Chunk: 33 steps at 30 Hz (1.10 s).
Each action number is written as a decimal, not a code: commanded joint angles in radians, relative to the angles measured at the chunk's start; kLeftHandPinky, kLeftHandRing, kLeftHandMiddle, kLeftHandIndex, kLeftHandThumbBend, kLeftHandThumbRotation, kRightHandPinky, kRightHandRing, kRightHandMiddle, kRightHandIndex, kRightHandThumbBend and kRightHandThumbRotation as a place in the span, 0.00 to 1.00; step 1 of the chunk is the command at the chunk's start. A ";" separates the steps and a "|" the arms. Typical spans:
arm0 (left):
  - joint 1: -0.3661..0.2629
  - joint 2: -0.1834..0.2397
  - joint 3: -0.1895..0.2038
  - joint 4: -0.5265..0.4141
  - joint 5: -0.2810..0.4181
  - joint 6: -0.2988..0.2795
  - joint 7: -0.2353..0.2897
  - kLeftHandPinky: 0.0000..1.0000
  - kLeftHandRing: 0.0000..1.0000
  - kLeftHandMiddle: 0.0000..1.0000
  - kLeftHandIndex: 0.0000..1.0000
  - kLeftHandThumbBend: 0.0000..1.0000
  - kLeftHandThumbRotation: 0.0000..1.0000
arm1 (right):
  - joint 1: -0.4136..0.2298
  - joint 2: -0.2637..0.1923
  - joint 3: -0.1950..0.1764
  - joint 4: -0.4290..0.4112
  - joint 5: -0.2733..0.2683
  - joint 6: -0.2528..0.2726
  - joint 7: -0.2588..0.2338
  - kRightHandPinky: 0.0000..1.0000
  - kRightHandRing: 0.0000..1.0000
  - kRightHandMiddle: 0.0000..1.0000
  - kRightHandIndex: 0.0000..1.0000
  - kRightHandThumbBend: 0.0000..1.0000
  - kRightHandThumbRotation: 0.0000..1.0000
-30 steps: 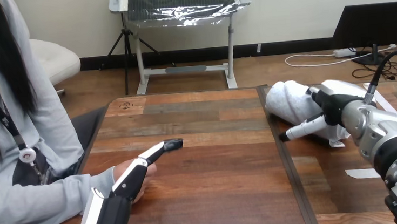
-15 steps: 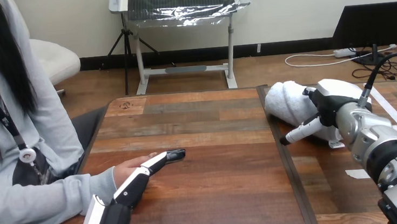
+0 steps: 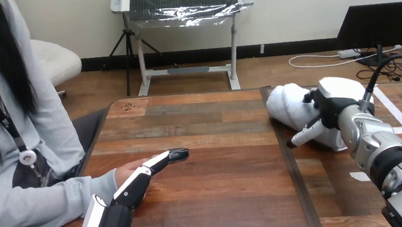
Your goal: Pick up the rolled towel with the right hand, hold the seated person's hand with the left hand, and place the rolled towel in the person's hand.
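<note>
The rolled towel point(image 3: 291, 105) is lying on the right part of the table point(image 3: 223, 199). The right hand point(image 3: 327, 110) is resting against it; whether it is gripping cannot be told. The left hand point(image 3: 135, 185) is held up above the table, in front of the person's hand point(image 3: 123, 172) near the table's left edge, fingers point(image 3: 161, 160) straight and together, not curling round it.
</note>
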 commanded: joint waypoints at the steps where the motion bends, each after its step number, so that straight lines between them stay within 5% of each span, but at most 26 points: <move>1: -0.025 0.021 -0.011 -0.052 -0.031 -0.027 -0.013 0.90 0.85 0.82 0.79 0.88 0.64 | 0.010 -0.010 0.020 -0.004 -0.020 -0.021 -0.030 0.44 0.62 0.70 0.76 0.98 0.20; 11: -0.009 0.035 -0.004 -0.066 -0.052 -0.044 -0.037 0.90 0.85 0.81 0.78 0.88 0.65 | 0.027 -0.017 0.008 -0.001 -0.013 -0.023 -0.065 0.42 0.56 0.64 0.65 0.95 0.02; 23: 0.027 0.051 0.003 -0.102 -0.069 -0.037 -0.048 0.90 0.83 0.79 0.77 0.91 0.62 | 0.052 -0.027 0.034 -0.001 -0.041 -0.046 -0.130 0.42 0.52 0.58 0.54 0.85 0.00; 33: 0.029 0.056 0.005 -0.100 -0.073 -0.048 -0.049 0.91 0.82 0.78 0.77 0.89 0.61 | 0.057 -0.015 0.023 -0.005 -0.022 -0.067 -0.110 0.42 0.50 0.56 0.52 0.86 0.00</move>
